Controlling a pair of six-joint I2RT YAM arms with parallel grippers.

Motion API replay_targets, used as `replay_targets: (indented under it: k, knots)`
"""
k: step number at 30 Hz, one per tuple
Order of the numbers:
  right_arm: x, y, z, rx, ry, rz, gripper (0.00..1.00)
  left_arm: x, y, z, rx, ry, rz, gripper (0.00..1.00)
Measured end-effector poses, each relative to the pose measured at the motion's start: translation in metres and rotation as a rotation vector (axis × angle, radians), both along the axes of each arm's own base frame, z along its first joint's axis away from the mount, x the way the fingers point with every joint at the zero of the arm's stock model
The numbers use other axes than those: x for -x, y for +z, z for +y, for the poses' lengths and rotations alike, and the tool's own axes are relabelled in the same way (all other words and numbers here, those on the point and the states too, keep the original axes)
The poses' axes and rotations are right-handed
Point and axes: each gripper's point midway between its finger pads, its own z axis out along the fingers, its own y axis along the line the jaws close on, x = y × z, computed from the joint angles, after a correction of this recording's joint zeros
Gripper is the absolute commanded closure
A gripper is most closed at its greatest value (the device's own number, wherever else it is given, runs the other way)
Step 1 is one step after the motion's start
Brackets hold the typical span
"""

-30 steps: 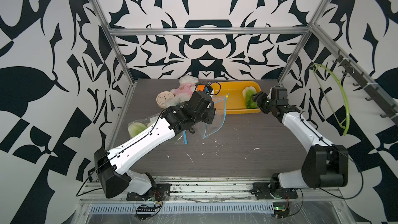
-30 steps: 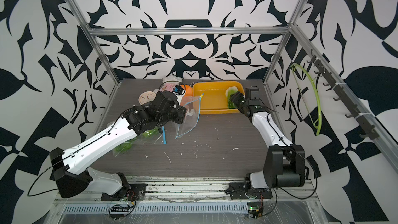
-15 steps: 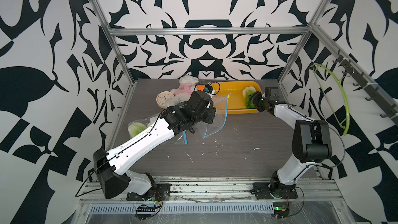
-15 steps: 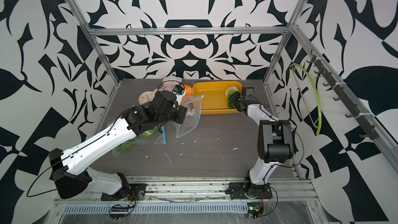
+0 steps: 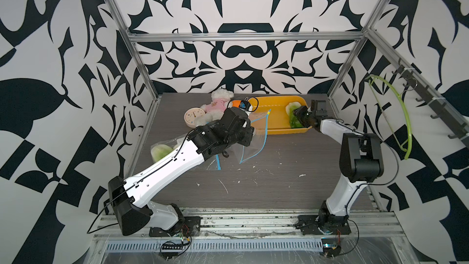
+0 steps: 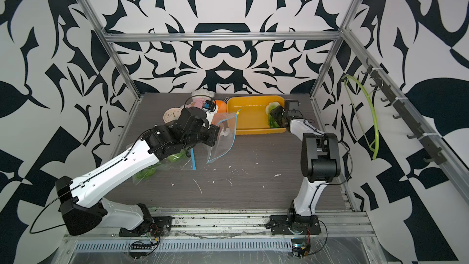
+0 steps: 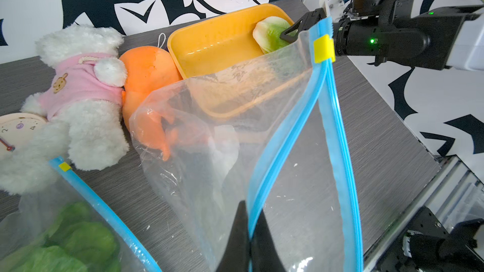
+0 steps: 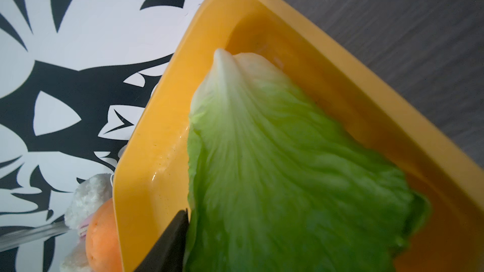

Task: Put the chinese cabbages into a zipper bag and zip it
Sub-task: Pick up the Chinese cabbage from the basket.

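Left gripper (image 7: 250, 213): clenching, its two black fingers pinching the blue zip strip midway along one side of the zipper bag (image 7: 222, 105) mouth and holding the bag up over the middle of the tabletop (image 5: 279, 173).
Zipper bag: hanging clear, its mouth gaping toward the tray, with the yellow slider (image 7: 324, 48) sitting at the far end of the strip.
Right gripper (image 5: 296, 118): reaching into the right end of the yellow tray (image 5: 269, 105). One finger (image 8: 167, 244) is touching the cabbage's side and the other is hidden, so I cannot tell whether it is gripping or loose.
Chinese cabbage (image 8: 275, 166): lying in the tray's right end, white stem pointing toward the tabletop's back edge.
Yellow tray: sitting along the back edge, toward the back right corner.
Second zipper bag (image 5: 162, 149): lying near the left edge, partly under the left arm, with green cabbage showing through.
Clutter: a white plush bear (image 5: 218, 102), an orange plush toy (image 7: 146, 71) and a round clock (image 5: 194, 117) are crowding the back edge, left of the tray.
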Motion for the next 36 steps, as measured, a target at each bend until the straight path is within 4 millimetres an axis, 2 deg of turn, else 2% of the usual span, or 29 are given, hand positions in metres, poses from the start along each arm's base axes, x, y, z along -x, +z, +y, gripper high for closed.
replay_targets:
  k: [2,6,12,17,21,24,27,31,36]
  knots:
    - [-0.005,0.003,-0.001,0.001,0.005,-0.015,0.71,0.000,0.000,0.000,-0.002,-0.001,-0.001,1.00]
    - [-0.012,0.006,-0.002,0.016,0.022,-0.032,0.79,0.000,0.000,0.000,-0.006,-0.004,-0.004,1.00]
    - [-0.019,0.008,0.000,0.027,0.056,-0.049,0.99,0.000,-0.001,0.001,-0.010,-0.005,-0.004,1.00]
    - [-0.019,0.011,0.003,0.037,0.087,-0.058,1.00,0.001,-0.003,0.002,-0.022,-0.004,0.000,1.00]
    - [-0.014,0.022,0.009,0.032,0.128,-0.076,1.00,0.001,-0.005,0.004,-0.029,-0.001,0.005,1.00]
    - [-0.002,0.037,0.016,0.025,0.165,-0.102,1.00,0.002,-0.007,0.005,-0.037,0.002,0.015,1.00]
    - [0.014,0.062,0.025,0.019,0.207,-0.140,1.00,0.004,-0.010,0.007,-0.044,0.007,0.029,1.00]
    - [0.043,0.097,0.041,0.025,0.270,-0.195,1.00,0.005,-0.013,0.009,-0.041,0.020,0.049,1.00]
    - [0.086,0.134,0.072,0.041,0.381,-0.244,1.00,0.008,-0.017,0.011,-0.024,0.038,0.073,1.00]
